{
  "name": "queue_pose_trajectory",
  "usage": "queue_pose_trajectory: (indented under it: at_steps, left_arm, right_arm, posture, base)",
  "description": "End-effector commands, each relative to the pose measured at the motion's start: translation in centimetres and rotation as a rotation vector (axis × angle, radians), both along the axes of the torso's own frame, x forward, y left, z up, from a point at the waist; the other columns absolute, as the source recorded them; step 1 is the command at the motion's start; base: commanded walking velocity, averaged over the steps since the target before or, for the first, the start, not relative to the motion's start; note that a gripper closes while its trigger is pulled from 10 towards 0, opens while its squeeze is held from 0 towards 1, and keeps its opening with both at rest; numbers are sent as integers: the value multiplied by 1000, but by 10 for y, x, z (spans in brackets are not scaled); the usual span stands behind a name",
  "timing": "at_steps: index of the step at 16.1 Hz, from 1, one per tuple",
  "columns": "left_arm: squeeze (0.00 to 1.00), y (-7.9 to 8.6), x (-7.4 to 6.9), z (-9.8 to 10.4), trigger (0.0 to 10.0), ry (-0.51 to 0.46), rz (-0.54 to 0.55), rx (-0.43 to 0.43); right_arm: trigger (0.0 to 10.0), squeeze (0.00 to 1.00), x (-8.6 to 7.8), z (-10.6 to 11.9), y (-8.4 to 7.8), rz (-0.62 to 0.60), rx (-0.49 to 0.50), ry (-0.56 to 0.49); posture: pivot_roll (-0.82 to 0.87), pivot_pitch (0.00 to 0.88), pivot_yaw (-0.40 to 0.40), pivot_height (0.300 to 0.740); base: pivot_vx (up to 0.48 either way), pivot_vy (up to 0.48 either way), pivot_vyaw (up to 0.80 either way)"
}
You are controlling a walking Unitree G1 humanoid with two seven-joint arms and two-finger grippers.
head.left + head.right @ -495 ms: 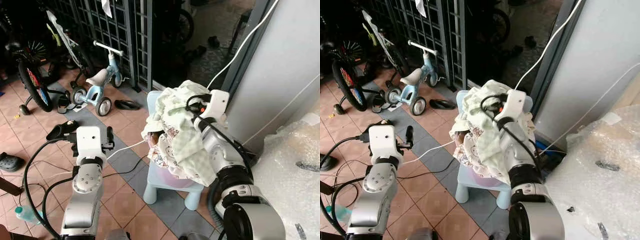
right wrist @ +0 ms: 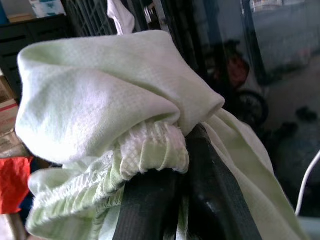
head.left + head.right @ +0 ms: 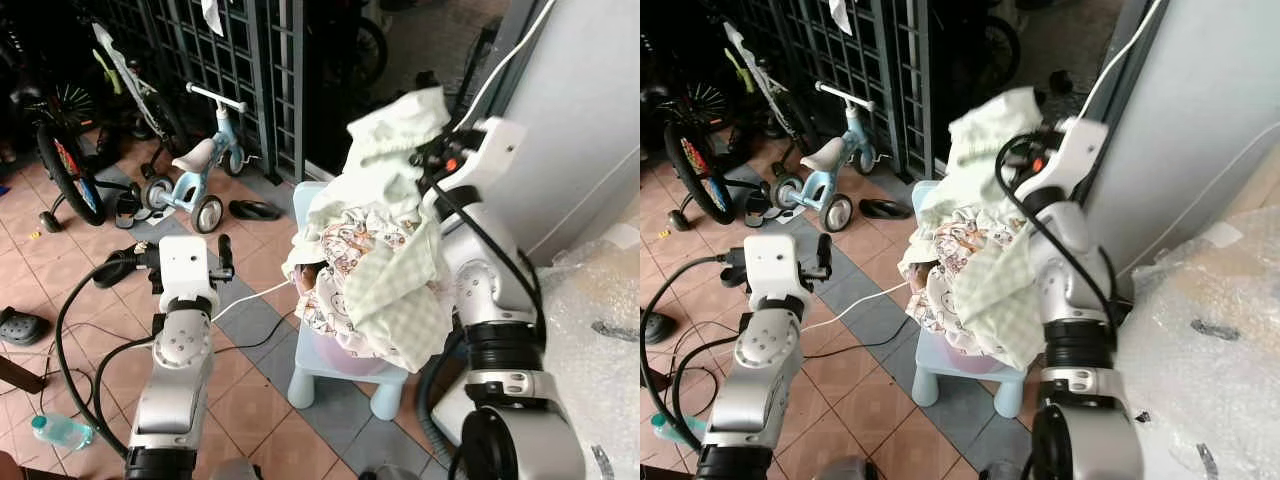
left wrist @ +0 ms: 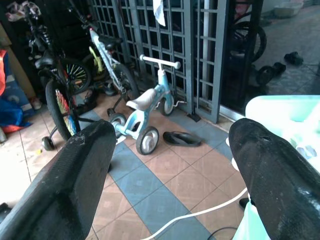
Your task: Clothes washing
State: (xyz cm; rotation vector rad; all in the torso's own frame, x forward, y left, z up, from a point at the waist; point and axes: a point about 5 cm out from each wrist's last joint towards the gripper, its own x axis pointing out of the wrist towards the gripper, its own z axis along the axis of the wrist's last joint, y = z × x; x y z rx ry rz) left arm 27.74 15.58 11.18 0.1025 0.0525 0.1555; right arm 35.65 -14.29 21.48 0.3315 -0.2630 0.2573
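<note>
The right gripper (image 2: pixel 175 190) was clenched on a pale green knit garment (image 3: pixel 400 130), holding it above the heap of printed clothes (image 3: pixel 345 270) in the pink basin (image 3: pixel 345 357) on the light blue plastic stool (image 3: pixel 335 380). To lift well, it should probably go straight up until the hanging cloth is free of the heap. The left gripper (image 4: pixel 170 165) waited released near the stool's left edge. A white cable (image 3: pixel 250 296), a blue balance bike (image 3: pixel 195 170) and black slippers (image 3: pixel 253 209) crowded the floor.
</note>
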Motion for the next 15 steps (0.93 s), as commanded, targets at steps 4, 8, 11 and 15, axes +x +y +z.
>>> queue_pose_trajectory:
  at_steps: [4,8,11,15]
  left_arm:
    - [0,0,7,0,10000,-12,2,4]
    - [0,-1,9,0,10000,-21,6,10]
    - [0,-1,9,-1,10000,-22,27,22]
    - [0,-5,10,-1,10000,-25,10,11]
  right_arm:
    - [0,0,-2,51,-34,-257,-242,-203]
    - [0,0,-4,51,-60,-405,-328,-178]
    - [0,0,-6,20,-57,-362,-354,-71]
    - [0,0,-13,-24,-33,-220,-331,85]
  posture:
    - [10,0,28,740]
    - [4,0,30,740]
    - [0,0,29,740]
    - [1,0,27,740]
  base:
    - [0,0,0]
    - [0,0,0]
    - [0,0,0]
    - [0,0,0]
